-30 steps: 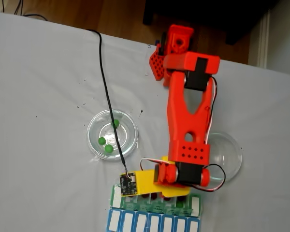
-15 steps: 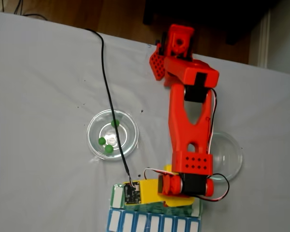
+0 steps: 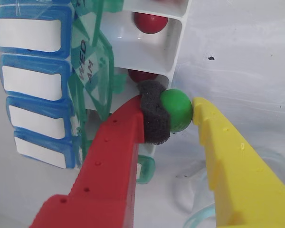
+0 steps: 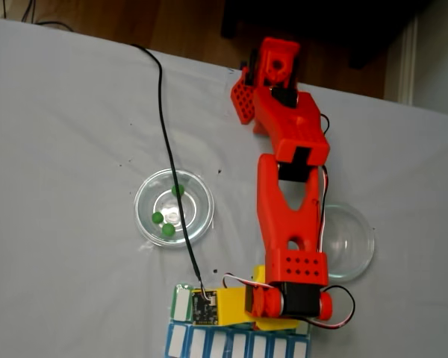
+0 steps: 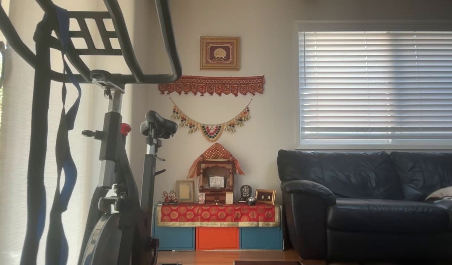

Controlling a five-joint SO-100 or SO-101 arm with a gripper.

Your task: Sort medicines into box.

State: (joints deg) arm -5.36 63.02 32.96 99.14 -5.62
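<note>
One green ball pinched in the claw beside the box, red balls in compartments, three green in the dish.

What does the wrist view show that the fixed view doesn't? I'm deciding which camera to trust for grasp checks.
Wrist view alone: the claw shut on a green ball, beside open compartments holding red balls.
Fixed view alone: the whole arm, a glass dish with three green balls, and a second glass dish.
Both: the green row and the blue row of the pill organizer on white cloth.
</note>
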